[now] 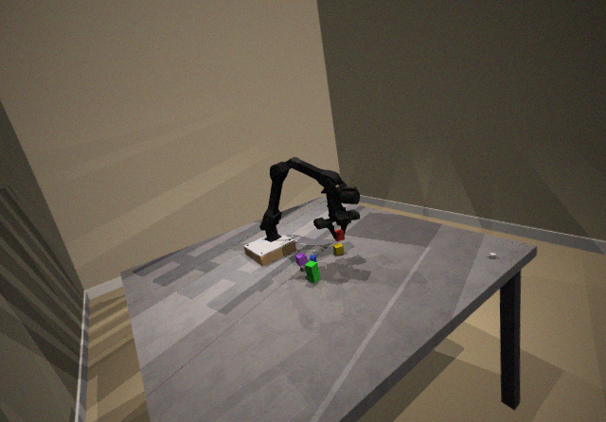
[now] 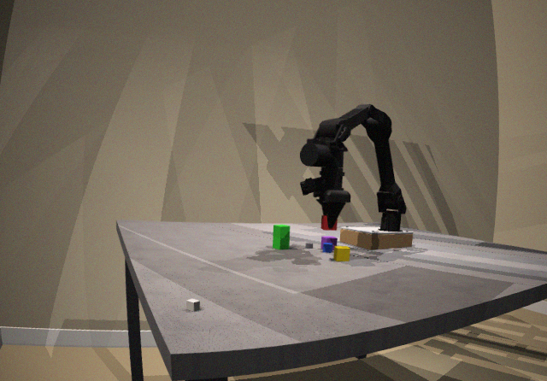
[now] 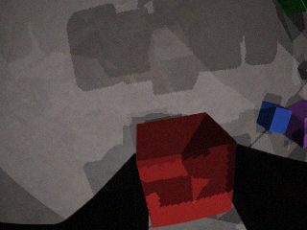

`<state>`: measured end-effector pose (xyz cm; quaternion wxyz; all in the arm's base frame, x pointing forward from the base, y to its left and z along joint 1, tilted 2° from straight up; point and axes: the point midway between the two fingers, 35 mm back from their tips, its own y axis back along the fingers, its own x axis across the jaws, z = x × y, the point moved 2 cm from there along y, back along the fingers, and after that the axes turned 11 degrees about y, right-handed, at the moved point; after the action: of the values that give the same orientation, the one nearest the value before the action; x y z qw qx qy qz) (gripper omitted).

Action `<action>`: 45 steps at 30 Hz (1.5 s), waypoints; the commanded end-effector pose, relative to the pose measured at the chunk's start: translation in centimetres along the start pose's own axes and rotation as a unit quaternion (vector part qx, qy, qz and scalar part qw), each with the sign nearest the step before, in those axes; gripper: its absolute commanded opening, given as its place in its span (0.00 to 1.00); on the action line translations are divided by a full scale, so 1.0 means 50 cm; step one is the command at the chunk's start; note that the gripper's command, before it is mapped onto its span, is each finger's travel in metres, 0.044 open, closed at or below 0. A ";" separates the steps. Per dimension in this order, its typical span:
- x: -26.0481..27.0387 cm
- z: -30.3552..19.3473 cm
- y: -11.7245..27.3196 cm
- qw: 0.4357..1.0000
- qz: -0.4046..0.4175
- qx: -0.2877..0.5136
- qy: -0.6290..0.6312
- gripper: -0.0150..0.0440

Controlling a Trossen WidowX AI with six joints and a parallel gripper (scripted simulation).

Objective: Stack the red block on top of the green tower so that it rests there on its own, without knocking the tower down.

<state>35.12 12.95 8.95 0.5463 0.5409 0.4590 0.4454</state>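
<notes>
My arm (image 1: 294, 173) arches up from its base and bends down at the wrist, so my gripper (image 1: 337, 232) points straight at the table. My fingers are clamped on the red block (image 3: 186, 169), holding it off the table.
</notes>
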 end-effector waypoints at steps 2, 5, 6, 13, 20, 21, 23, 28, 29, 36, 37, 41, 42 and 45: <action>0.001 0.000 0.055 1.000 0.005 -0.003 0.000 0.25; 0.001 0.000 0.071 1.000 0.005 -0.003 0.000 0.25; 0.001 0.000 0.072 1.000 0.005 -0.003 0.000 0.25; 0.000 0.001 0.071 1.000 0.004 -0.003 0.000 0.25; -0.051 0.032 0.072 1.000 0.001 -0.005 -0.003 0.25; -0.063 0.039 0.072 1.000 0.000 -0.006 -0.004 0.25; -0.087 0.051 0.072 1.000 -0.002 -0.006 -0.006 0.25; -0.146 0.082 0.073 1.000 -0.003 -0.007 -0.005 0.25; -0.158 0.088 0.073 1.000 -0.003 -0.007 -0.005 0.25; -0.246 0.121 0.074 1.000 -0.003 -0.007 -0.003 0.25; -0.259 0.125 0.074 1.000 -0.003 -0.007 -0.003 0.25; -0.312 0.137 0.075 1.000 -0.004 -0.007 -0.002 0.25; -0.325 0.140 0.075 1.000 -0.004 -0.007 -0.001 0.25; -0.362 0.145 0.075 1.000 -0.004 -0.007 -0.001 0.25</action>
<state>39.01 -3.57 12.92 0.5520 0.5377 0.4552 0.4461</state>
